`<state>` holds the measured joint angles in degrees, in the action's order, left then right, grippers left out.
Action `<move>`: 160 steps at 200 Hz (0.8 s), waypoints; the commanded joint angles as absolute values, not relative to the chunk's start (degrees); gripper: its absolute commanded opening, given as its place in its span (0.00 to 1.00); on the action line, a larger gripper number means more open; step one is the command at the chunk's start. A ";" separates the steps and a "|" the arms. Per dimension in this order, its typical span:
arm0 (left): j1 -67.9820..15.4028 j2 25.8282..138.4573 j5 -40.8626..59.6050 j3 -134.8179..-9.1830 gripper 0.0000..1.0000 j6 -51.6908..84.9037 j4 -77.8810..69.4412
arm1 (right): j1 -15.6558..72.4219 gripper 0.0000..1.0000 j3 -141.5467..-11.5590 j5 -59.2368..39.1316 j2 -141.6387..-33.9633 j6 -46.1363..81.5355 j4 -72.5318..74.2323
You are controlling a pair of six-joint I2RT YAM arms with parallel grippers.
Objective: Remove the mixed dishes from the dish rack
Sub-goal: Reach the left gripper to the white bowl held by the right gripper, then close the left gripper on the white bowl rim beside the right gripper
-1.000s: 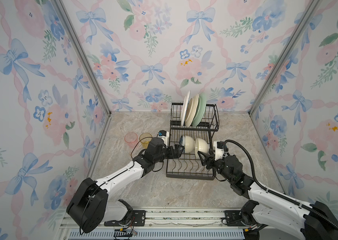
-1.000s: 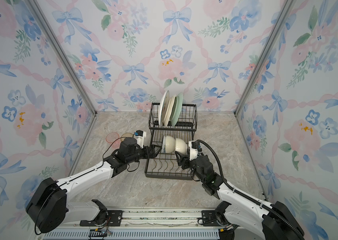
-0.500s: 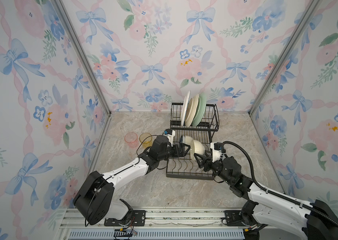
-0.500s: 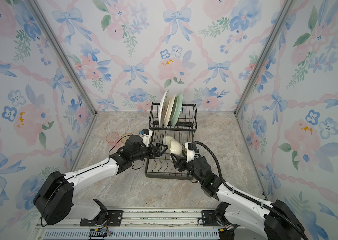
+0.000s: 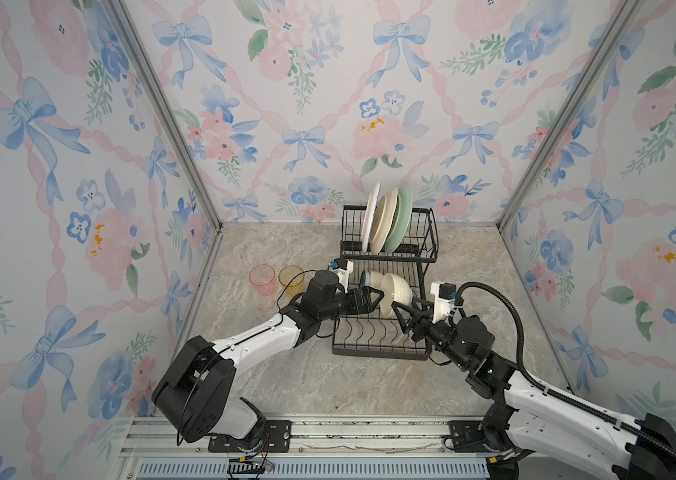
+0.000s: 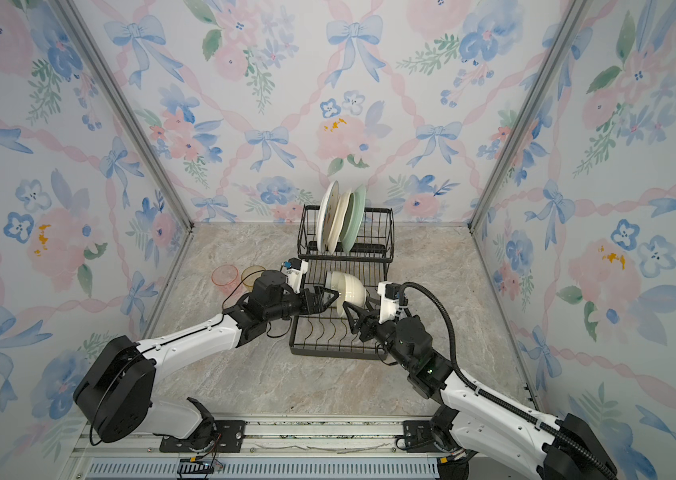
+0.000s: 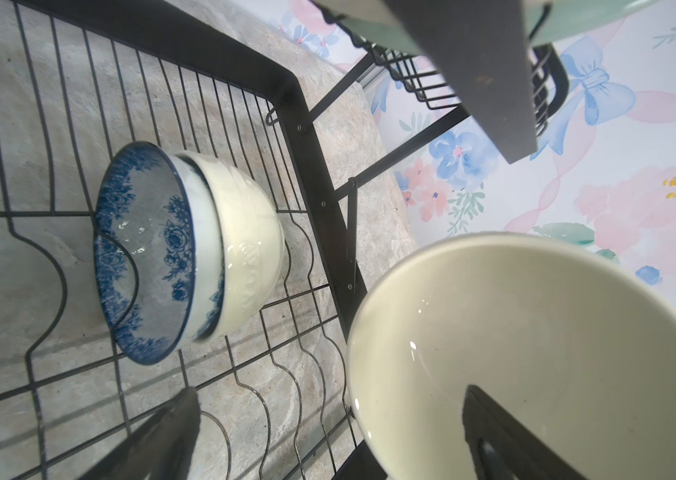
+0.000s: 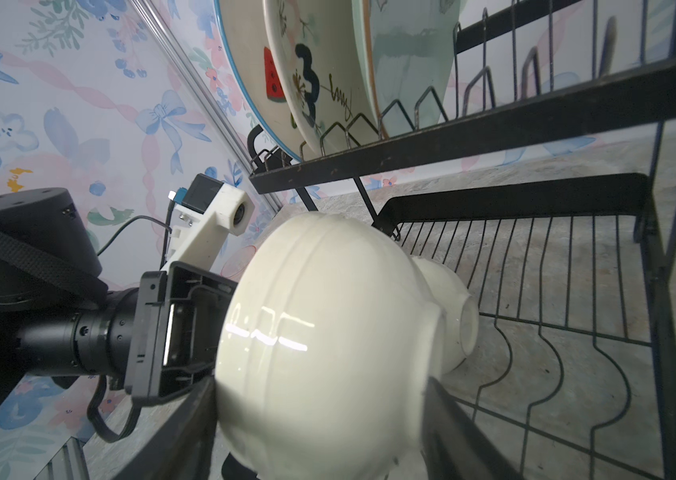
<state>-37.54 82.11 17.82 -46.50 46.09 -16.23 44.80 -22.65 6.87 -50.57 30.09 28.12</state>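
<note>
Tumblers (image 5: pixel 262 279) out behind spread left pincer (image 5: pixel 375 299); right pincer (image 5: pixel 404 309) pinches cream bowl (image 5: pixel 396 289); plates (image 5: pixel 388 220), two bowls (image 7: pixel 170 253) left in rack (image 5: pixel 382 353).

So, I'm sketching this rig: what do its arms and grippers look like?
Left arm and right arm: white shells, black joints. Left gripper and right gripper: black, pointed fingers, white camera mounts. A ribbed black hose runs along the right arm.
</note>
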 commanded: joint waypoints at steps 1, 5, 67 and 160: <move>-38.12 82.89 19.52 -47.26 0.97 47.14 -18.81 | 45.68 0.50 -25.25 6.19 -49.36 32.42 35.06; -38.10 82.99 19.71 -47.28 0.96 47.31 -18.92 | 45.62 0.50 -25.10 6.15 -49.39 32.65 35.55; -38.14 85.70 23.71 -45.79 0.79 54.12 -26.70 | 45.78 0.50 -25.04 5.80 -49.67 35.20 38.64; -38.35 89.47 27.91 -45.74 0.50 60.11 -34.93 | 46.58 0.51 -25.13 4.32 -52.50 37.21 42.24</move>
